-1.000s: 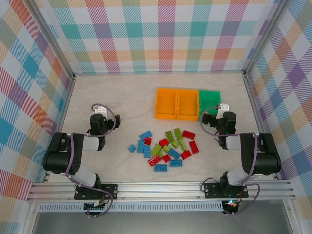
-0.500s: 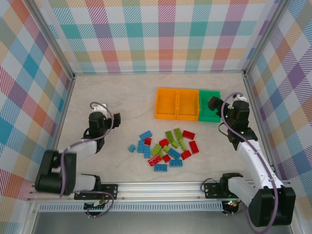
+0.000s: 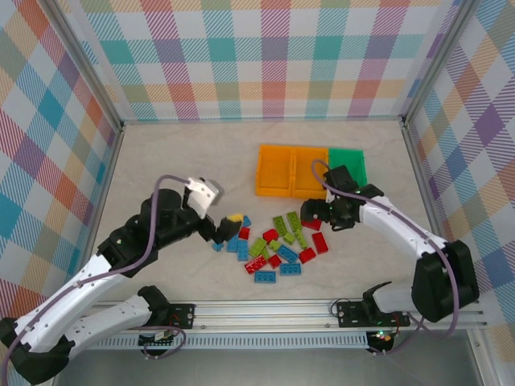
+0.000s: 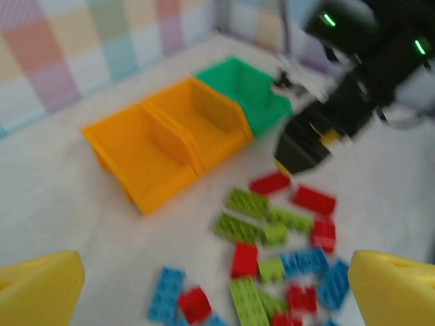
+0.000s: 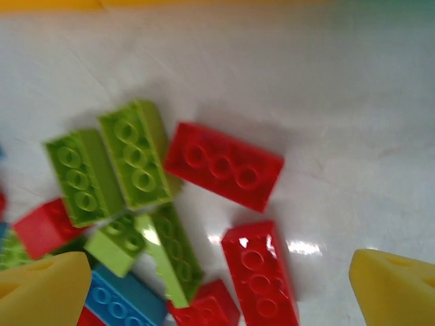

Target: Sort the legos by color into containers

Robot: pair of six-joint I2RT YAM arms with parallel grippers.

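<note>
Top external: legos [image 3: 282,225] on pale marbled table [image 3: 177,153], pastel plaid walls [image 3: 265,56].

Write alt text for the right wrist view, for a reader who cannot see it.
Red, lime green and blue legos lie jumbled on a pale table, seen close from above. The right gripper holds nothing, its yellow fingertips wide apart at the bottom corners.

Left wrist view is motion-smeared: I can't read studs on the legos [image 4: 272,234], and the right gripper [image 4: 298,155] is only a dark blur. My left fingertips [image 4: 41,288] and right fingertips [image 5: 44,292] are cropped at the bottom corners, the containers [image 5: 47,3] a sliver at the right wrist view's top edge. From above, the right gripper covers part of a red brick [image 3: 313,226].
</note>
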